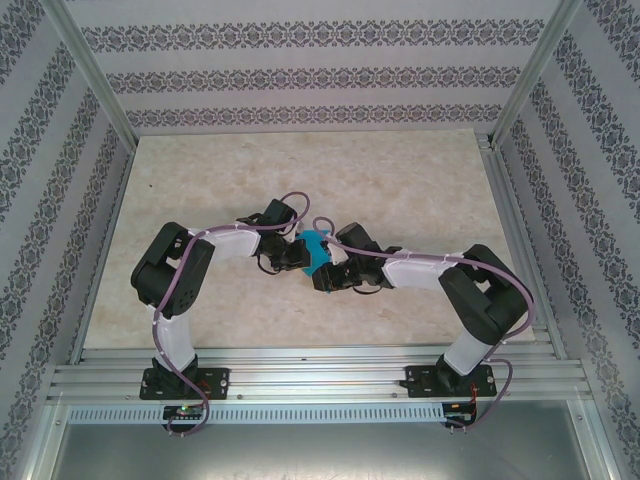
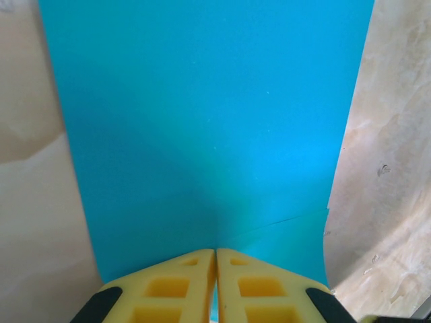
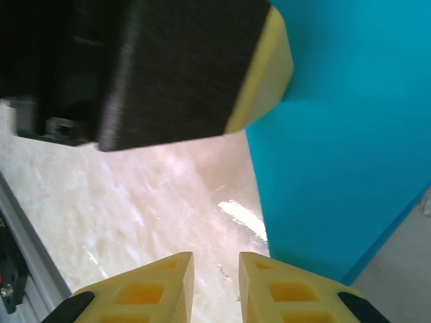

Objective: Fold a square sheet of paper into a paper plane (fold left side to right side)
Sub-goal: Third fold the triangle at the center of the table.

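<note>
Because the square sheet of paper [image 2: 202, 121] looks thin, light and limp, expect sagging; take hold at an edge. The left gripper [image 2: 215, 252] pinches its near edge, sheet extending ahead. The right gripper [image 3: 215, 259] stands parted and empty, sheet ahead to its right.

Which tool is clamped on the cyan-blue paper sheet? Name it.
The left tool: its jaws are shut on the thin cyan-blue paper sheet. The right tool stands open beside the sheet, gripping nothing.

Left black-and-white arm [image 1: 175, 325] and right black-and-white arm [image 1: 468, 345] bend inward; left yellow-fingered gripper [image 2: 216, 254] is pinched closed, right yellow-fingered gripper [image 3: 215, 261] stands slightly parted.
</note>
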Tool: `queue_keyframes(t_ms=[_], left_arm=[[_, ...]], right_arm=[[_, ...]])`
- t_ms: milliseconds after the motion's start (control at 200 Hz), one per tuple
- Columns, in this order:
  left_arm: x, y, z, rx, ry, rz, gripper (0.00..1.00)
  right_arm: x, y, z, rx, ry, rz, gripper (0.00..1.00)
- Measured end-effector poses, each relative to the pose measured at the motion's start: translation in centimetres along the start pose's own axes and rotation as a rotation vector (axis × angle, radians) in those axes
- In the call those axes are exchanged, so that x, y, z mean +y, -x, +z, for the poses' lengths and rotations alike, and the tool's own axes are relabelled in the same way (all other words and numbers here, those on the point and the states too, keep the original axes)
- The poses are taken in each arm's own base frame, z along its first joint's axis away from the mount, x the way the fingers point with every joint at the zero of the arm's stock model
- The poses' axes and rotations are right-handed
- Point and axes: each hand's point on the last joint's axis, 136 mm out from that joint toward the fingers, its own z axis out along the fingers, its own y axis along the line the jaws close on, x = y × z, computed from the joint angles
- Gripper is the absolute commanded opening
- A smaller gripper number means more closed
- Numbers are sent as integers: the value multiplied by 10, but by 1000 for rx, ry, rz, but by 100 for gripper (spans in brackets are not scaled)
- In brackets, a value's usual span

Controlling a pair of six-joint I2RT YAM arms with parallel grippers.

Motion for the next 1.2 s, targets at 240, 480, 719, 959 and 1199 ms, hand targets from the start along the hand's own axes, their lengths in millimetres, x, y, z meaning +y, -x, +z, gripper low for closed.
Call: queue_keyframes(t_ms=[240, 480, 719, 959, 1199], left_arm=[[0, 0, 0, 0, 1, 1, 13], [0, 0, 0, 0, 2, 2, 13], [1, 0, 0, -2, 5, 3, 12], [-1, 0, -1, -3, 2, 8, 14], [-4, 1, -8, -27, 12, 32, 17]], right_arm=[[-6, -5, 4, 22, -14, 8, 24], [-12, -9, 9, 40, -28, 0, 23], [-14, -9, 9, 49, -39, -6, 18], [-22, -10, 8, 37, -35, 7, 9], [-24, -11, 9, 41, 29, 83, 5]])
